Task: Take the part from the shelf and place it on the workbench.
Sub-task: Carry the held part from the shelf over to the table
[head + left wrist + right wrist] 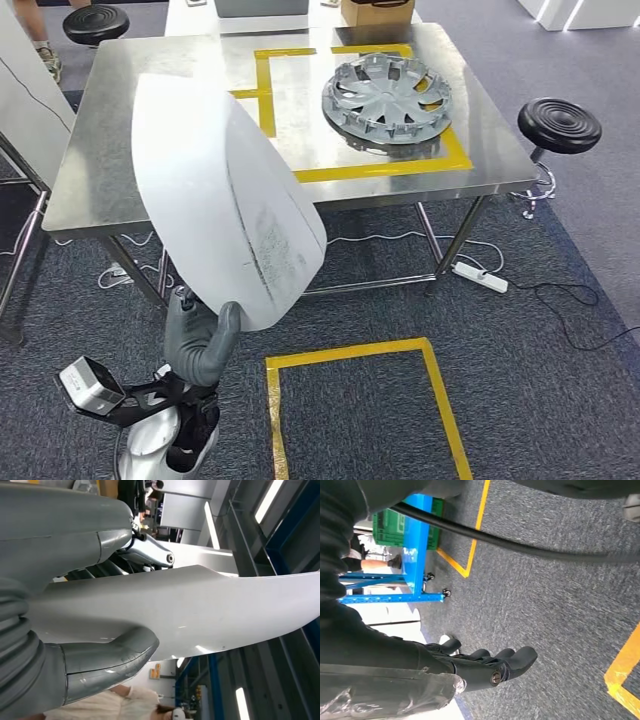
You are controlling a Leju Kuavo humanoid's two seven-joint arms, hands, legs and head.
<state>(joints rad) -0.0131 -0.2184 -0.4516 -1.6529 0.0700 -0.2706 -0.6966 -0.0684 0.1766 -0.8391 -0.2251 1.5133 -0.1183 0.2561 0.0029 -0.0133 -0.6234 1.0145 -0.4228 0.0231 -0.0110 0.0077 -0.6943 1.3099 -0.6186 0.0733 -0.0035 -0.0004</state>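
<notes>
My left hand (198, 338) grips the lower edge of a large white curved panel (226, 200), the part, and holds it up in front of the steel workbench (106, 170). In the left wrist view the thick grey thumb (113, 660) lies across one face of the white panel (211, 605) and the darker fingers (151, 550) lie on the other face. My right hand (490, 667) hangs over the grey carpet with its dark fingers nearly straight, side by side, and nothing in them.
A silver wheel cover (387, 98) lies on the workbench inside a yellow taped square (453, 150). Black stools (559, 125) (96, 22) stand at the bench's right and far left. A yellow taped box (362, 352) marks the carpet; cables and a power strip (480, 276) lie under the bench. A blue shelf frame (414, 555) stands behind.
</notes>
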